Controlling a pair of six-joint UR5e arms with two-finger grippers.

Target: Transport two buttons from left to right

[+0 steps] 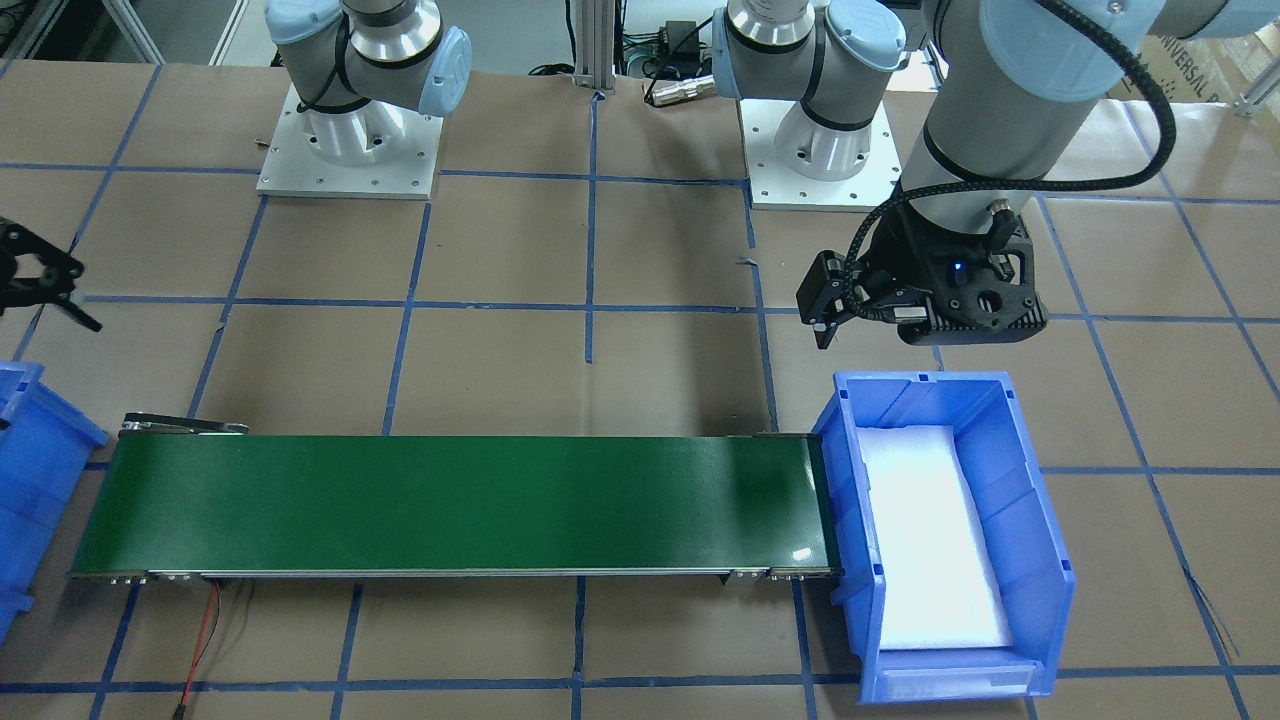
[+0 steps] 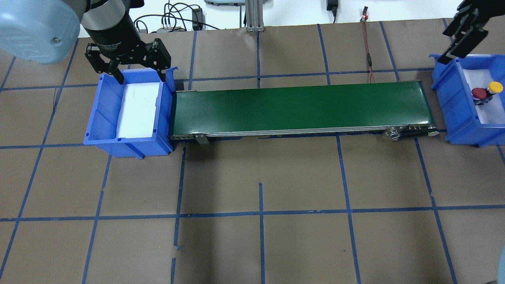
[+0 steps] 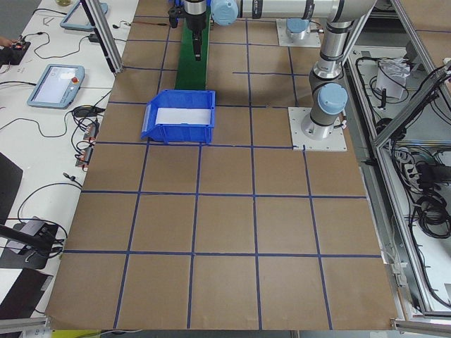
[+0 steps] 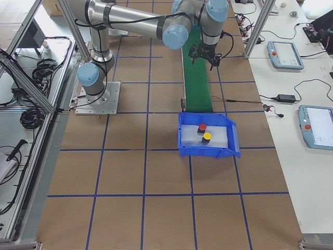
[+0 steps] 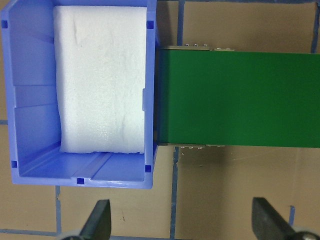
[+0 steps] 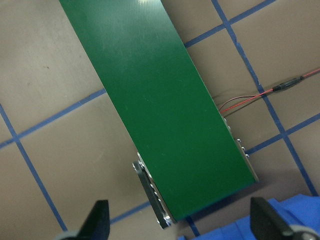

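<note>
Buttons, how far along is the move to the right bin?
Looks done: the red button and yellow button sit in the right bin; the left bin holds only white foam, the green belt is bare. Nothing in hand: left end effector and right end effector hang open, empty. Nothing seems left.

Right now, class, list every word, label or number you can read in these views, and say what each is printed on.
"UNIVERSAL", cut off by the frame's edge: on the cardboard box, front-facing view.
Small white print on the left arm's black wrist: too blurred to read.
Teach pendant screens on the side bench: too small to read.
</note>
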